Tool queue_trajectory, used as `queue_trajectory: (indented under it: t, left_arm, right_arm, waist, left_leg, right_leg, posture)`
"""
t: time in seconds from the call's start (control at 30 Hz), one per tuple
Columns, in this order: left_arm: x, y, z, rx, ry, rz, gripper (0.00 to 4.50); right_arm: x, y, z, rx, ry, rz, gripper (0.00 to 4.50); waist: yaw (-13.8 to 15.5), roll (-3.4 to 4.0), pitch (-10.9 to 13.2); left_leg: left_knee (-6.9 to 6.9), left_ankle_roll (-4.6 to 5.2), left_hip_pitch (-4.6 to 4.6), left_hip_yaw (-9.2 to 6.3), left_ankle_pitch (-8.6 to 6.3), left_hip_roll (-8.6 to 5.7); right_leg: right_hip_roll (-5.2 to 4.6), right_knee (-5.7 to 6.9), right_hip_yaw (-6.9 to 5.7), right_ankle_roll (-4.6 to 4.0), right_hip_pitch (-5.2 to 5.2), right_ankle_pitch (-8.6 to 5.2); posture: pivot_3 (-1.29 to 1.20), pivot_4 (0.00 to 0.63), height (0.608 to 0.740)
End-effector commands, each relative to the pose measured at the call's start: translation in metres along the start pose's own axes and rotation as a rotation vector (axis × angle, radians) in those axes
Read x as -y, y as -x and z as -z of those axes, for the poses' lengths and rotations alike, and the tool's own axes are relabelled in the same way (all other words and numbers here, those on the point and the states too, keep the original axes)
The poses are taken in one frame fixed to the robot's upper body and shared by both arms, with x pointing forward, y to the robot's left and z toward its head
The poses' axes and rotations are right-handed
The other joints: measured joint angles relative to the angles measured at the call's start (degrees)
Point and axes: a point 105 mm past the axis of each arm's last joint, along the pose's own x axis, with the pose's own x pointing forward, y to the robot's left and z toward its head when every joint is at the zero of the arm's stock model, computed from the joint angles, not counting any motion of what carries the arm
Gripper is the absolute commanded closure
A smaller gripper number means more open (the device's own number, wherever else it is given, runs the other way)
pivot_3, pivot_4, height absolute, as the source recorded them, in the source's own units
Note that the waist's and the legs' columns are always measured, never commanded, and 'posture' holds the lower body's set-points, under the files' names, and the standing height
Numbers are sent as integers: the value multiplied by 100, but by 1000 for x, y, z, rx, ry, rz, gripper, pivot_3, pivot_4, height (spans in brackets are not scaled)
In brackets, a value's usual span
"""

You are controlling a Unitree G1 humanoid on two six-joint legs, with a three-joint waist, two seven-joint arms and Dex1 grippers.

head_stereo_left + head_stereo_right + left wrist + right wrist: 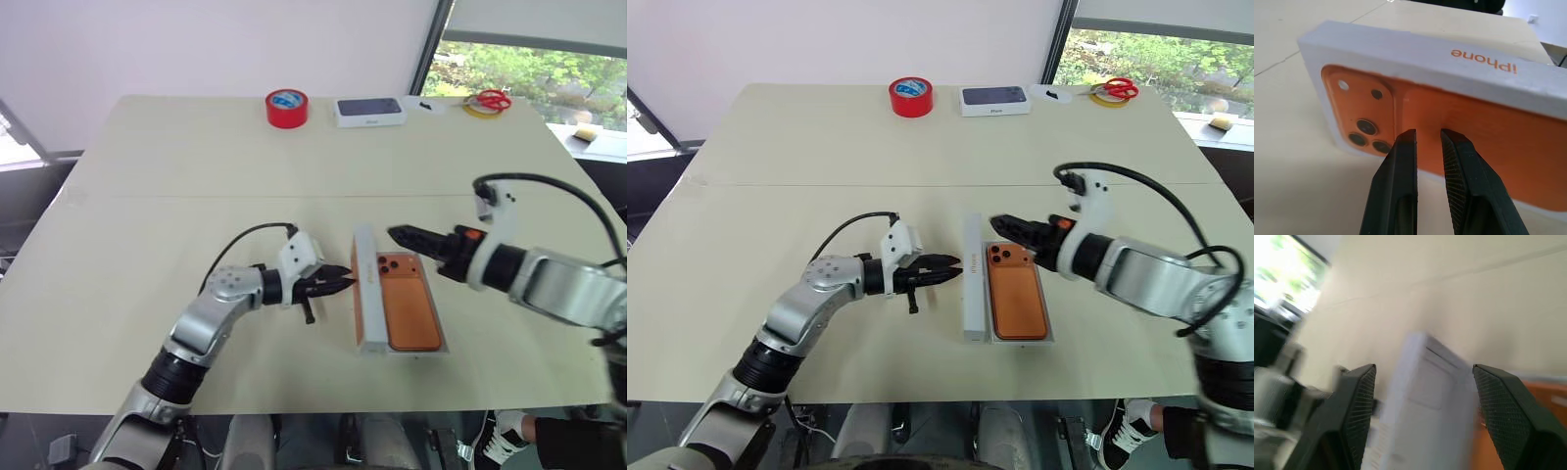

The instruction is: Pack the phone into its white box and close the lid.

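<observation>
Nearest you, the left gripper (1425, 139) points its nearly closed, empty fingers at the lid (1449, 98), which stands on its long edge with the printed orange face toward that gripper. At the lid's 3 o'clock the phone (409, 302) lies back-up inside the white box (404, 350): consider the packing step complete. The right gripper (402, 235) hovers at the box's 12 o'clock, jaws spread wide and released, the lid's edge to the left of them and not gripped. Remaining: tip the lid over the box and press it shut
</observation>
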Motion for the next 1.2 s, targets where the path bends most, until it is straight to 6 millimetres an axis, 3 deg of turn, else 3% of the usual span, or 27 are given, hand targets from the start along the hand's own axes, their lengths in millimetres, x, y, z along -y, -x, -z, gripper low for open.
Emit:
queue_trajectory:
  t: [0.03, 0.1, 0.2, 0.33, 0.37, 0.5, 0.77, 0.97, 1.2]
  left_arm:
    - [4, -13, -12, 29, -40, 27, 3677]
    - [7, -22, -13, 30, -46, 43, 3677]
    - [8, -34, -16, 31, -45, 53, 3677]
    - [6, -36, -19, 32, -37, 53, 3677]
    - [4, -35, -18, 27, -27, 44, 3677]
    - [-3, -23, -13, -13, 31, 15, 3677]
    - [-6, -5, 13, -200, 103, 16, 3677]
    - [-1, -16, 21, -252, 75, 47, 3677]
    - [4, -36, 16, -230, 59, 91, 3677]
  right_arm:
    - [23, 11, -8, 7, 129, 114, 1128]
    - [31, 16, -11, 4, 198, 156, 1128]
    - [38, 19, -11, -20, 296, 186, 1932]
    - [46, 16, 1, -91, 442, 239, 4200]
    - [46, 15, 3, -99, 469, 240, 4448]
    - [48, 11, 11, -116, 600, 265, 4448]
    - [53, 5, 29, -159, 609, 245, 4448]
    - [52, 3, 35, -176, 625, 231, 4448]
    - [48, 3, 37, -187, 645, 211, 4448]
  waist:
    - [-10, 1, -1]
    - [-8, 1, -1]
    - [-5, 1, 0]
    - [-8, 1, -1]
    - [-7, 1, -1]
    - [-9, 1, 0]
    - [-3, 0, 0]
    - [0, 0, 0]
    - [-5, 0, 0]
  left_leg:
    - [3, 0, 1, 1, 0, 0]
    - [6, 0, 2, 2, 0, 0]
    - [6, 0, 1, 1, 0, 0]
    - [4, 0, 1, 1, 0, 0]
    - [4, 0, 1, 1, 0, 0]
    - [5, 0, 0, -1, 0, 0]
    - [5, 0, 0, -1, 0, 0]
    - [6, 0, 0, -1, 0, -1]
    - [6, 0, 1, -1, 0, -1]
  right_leg:
    - [0, 2, 0, 0, 1, 0]
    - [0, 4, 1, 0, 0, 1]
    - [0, 4, 1, 1, -1, 0]
    - [1, 4, 1, 2, -2, 0]
    - [1, 4, 1, 2, -2, 0]
    - [0, 4, 2, 2, -3, 0]
    - [0, 4, 1, 2, -2, 0]
    - [-1, 4, 1, 2, -1, 0]
    - [0, 4, 1, 2, -1, 0]
  posture:
    - [0, 150, 730]
    - [0, 150, 730]
    - [0, 150, 730]
    - [0, 150, 730]
    - [0, 150, 730]
    - [0, 150, 730]
    - [0, 150, 730]
    - [0, 150, 730]
    - [0, 150, 730]
